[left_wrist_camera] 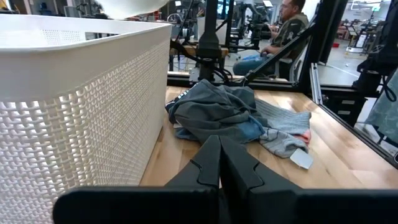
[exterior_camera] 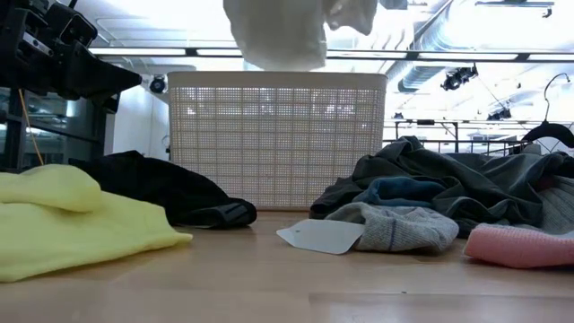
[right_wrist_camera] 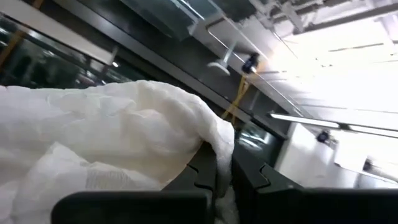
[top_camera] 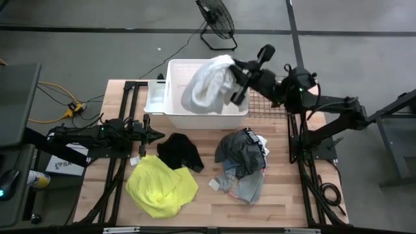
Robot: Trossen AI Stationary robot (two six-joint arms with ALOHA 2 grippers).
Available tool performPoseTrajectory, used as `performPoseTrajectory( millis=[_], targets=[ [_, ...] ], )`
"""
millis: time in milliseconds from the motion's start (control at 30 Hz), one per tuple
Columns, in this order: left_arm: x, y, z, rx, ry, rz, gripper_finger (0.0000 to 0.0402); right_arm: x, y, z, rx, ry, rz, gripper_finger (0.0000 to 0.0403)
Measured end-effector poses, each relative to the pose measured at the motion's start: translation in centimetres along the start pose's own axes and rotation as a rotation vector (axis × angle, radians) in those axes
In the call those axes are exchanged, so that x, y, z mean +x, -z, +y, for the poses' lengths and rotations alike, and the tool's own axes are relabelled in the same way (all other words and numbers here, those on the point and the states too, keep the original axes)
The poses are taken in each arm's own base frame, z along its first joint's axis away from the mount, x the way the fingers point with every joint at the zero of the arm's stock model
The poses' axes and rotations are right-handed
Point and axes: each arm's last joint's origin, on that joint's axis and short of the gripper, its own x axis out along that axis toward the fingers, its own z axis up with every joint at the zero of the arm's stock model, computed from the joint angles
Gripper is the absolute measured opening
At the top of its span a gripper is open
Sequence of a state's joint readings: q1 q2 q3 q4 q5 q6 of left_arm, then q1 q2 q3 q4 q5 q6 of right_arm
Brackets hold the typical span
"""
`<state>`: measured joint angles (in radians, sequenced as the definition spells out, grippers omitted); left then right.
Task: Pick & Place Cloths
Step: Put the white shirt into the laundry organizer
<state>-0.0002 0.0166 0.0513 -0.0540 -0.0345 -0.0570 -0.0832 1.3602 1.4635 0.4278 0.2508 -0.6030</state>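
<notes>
Both fingers (right_wrist_camera: 219,163) seemingly pinching white cloth (top_camera: 207,84) aloft.

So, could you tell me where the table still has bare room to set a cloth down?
Bare wood shows along the front edge of the table between the yellow cloth and the grey pile, and right of that pile. A narrow gap lies between the black cloth and the pile. The basket looks empty; the right gripper holds the white cloth over it.

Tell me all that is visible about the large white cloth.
The large white cloth is soft, crumpled fabric, bunched and hanging in folds. The right hand is shut on its upper edge and holds it in the air above the white slatted basket. Its lower end hangs near the basket's rim; contact there cannot be told.
</notes>
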Motion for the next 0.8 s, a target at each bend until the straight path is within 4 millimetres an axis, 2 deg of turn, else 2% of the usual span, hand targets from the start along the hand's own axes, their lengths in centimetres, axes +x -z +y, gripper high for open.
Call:
performPoseTrajectory(
  millis=[500, 800],
  targets=[
    [0.0, 0.0, 0.0, 0.000, 0.000, 0.000, 0.0001, 1.3, 6.1, -4.4, 0.024, -0.075, 0.181, 0.0009],
    [0.0, 0.0, 0.0, 0.000, 0.000, 0.000, 0.0001, 2.7, 11.4, -4.7, 0.042, -0.152, 0.311, 0.0009]
  ],
)
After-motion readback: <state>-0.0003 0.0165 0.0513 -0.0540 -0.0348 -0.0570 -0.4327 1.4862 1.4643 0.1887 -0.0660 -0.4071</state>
